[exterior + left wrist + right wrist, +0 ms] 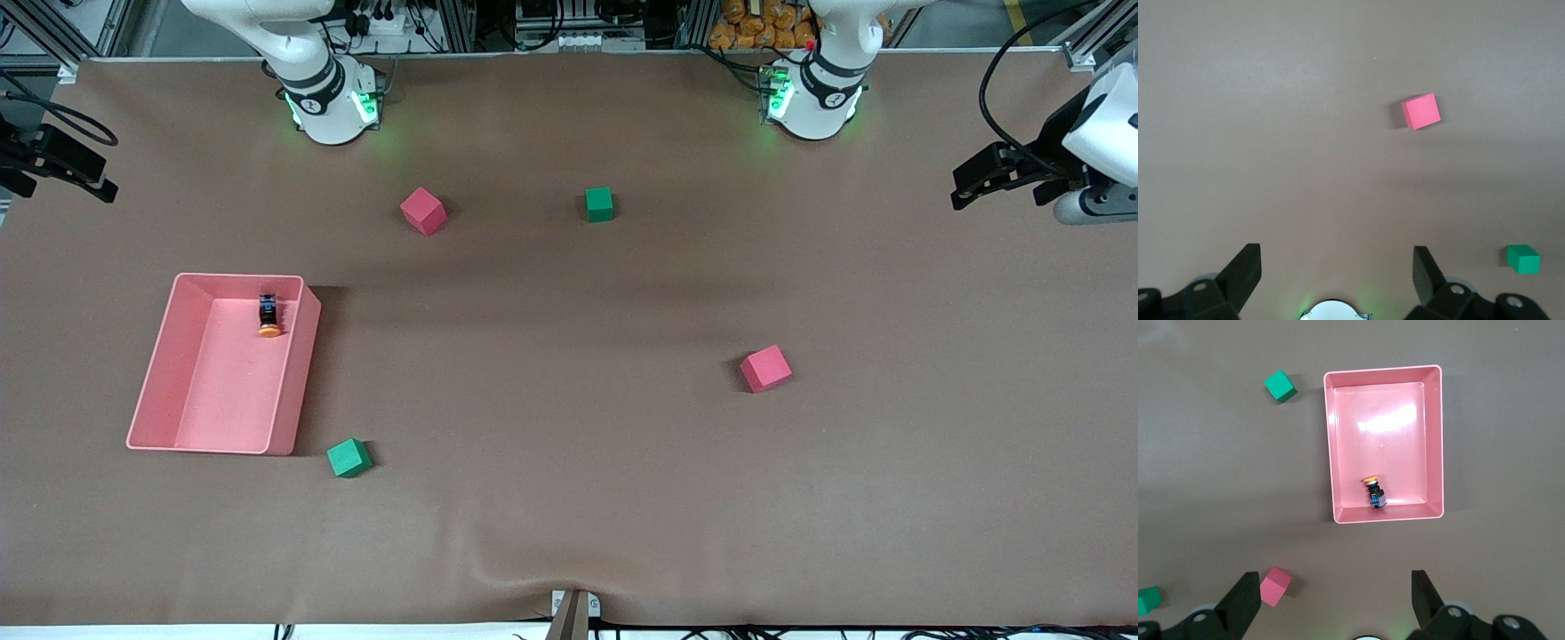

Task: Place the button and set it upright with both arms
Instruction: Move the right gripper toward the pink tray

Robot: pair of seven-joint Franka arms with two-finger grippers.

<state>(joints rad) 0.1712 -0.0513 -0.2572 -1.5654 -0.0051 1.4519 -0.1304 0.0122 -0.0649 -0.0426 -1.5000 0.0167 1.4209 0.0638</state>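
Observation:
The button [269, 316] lies on its side inside the pink tray [298, 382], near the tray wall closest to the robots' bases, with its orange cap pointing toward the front camera. It also shows in the right wrist view [1373, 491], in the tray [1385, 370]. My right gripper [76, 173] is open and empty, held high at the right arm's end of the table; its fingers [1245, 600] stand wide apart. My left gripper [971, 182] is open and empty, held high at the left arm's end; its fingers [1245, 270] stand wide apart over bare table.
A red cube [422, 211] and a green cube [599, 204] lie near the bases. Another red cube [765, 368] lies toward the left arm's end. A green cube [348, 458] sits beside the tray's corner nearest the front camera.

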